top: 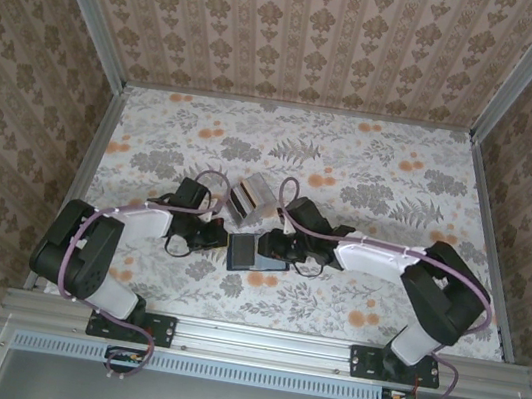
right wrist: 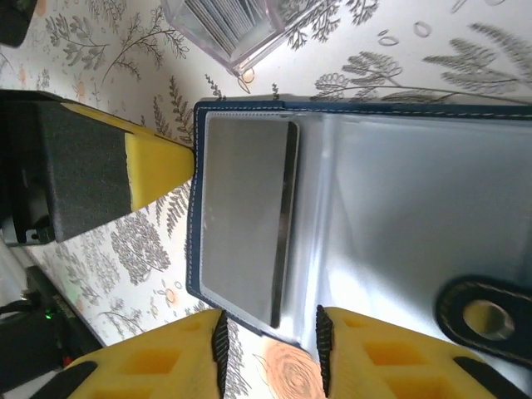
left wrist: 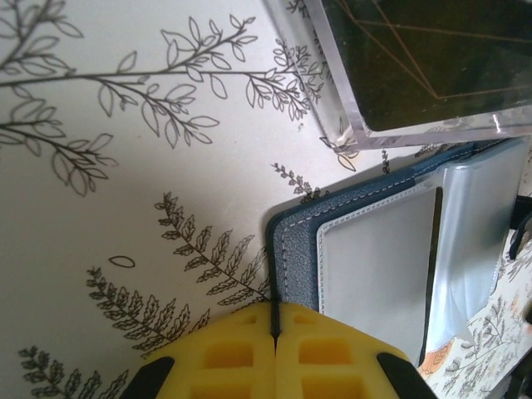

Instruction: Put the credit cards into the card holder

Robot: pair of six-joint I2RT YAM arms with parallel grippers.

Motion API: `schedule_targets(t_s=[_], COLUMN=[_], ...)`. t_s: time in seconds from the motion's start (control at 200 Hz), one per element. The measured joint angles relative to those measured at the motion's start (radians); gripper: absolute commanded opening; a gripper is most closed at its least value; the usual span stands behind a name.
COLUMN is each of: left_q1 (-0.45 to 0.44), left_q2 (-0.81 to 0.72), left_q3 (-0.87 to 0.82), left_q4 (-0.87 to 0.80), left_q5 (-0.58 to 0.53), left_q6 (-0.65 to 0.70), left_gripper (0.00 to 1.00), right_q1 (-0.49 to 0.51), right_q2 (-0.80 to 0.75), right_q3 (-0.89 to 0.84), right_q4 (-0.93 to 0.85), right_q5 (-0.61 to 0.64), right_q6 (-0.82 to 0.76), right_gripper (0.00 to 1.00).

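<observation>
Card holder (right wrist: 357,191) cover is looking like dark blue grained leather with pale stitching; its sleeves are shining as clear glossy plastic. Box (right wrist: 224,29) just beside card holder is reading as clear hard plastic, glossy. Desk (left wrist: 100,208) under card holder is showing a smooth matt floral print. Left pincer (left wrist: 274,320) and right pincer (right wrist: 268,332) at card holder's edges are looking like matt yellow plastic.
</observation>
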Motion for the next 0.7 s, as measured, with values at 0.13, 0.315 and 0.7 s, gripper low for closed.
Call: schedule_targets(t_s=[0.13, 0.315, 0.7], left_q1=[-0.012, -0.016, -0.019], left_q2=[-0.002, -0.002, -0.002], left_q3=[0.007, 0.01, 0.011], left_q4=[-0.01, -0.014, -0.016], left_q5=[-0.018, -0.023, -0.025], left_q6=[0.008, 0.014, 0.019], left_gripper=[0.04, 0.05, 0.05], right_q1=[0.0, 0.0, 0.021], right_q2=[-0.021, -0.018, 0.037], right_q3=[-0.003, -0.016, -0.016], right_q4=[-0.076, -0.126, -0.097], right_q5=[0.055, 0.092, 0.095], right_q6=[-0.025, -0.027, -0.016], right_gripper=[0.47, 0.47, 0.27])
